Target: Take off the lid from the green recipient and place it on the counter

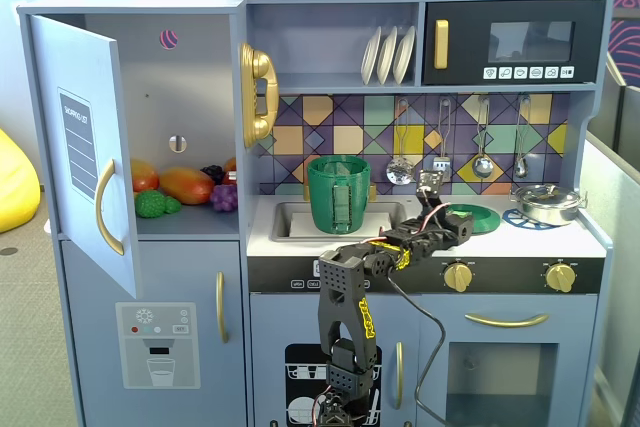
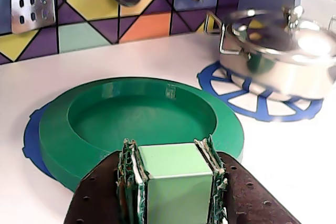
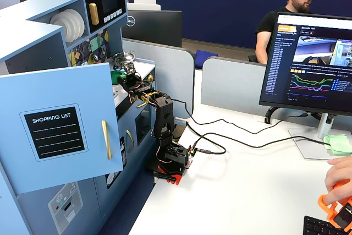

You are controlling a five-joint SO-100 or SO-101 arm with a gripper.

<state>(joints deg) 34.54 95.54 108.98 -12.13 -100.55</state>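
The lid, a round dark-green disc with a sunken middle, lies flat on the counter over a blue burner ring. My gripper is shut on a light green block at the lid's near rim, apparently its handle. In a fixed view the gripper is at the left edge of the lid. The green recipient stands uncovered in the sink, left of the gripper. In another fixed view the gripper reaches over the counter, and the recipient is hidden.
A silver metal pan sits on the right burner ring, close to the lid's right; it also shows in a fixed view. Utensils hang on the tiled back wall. The fridge door stands open at left.
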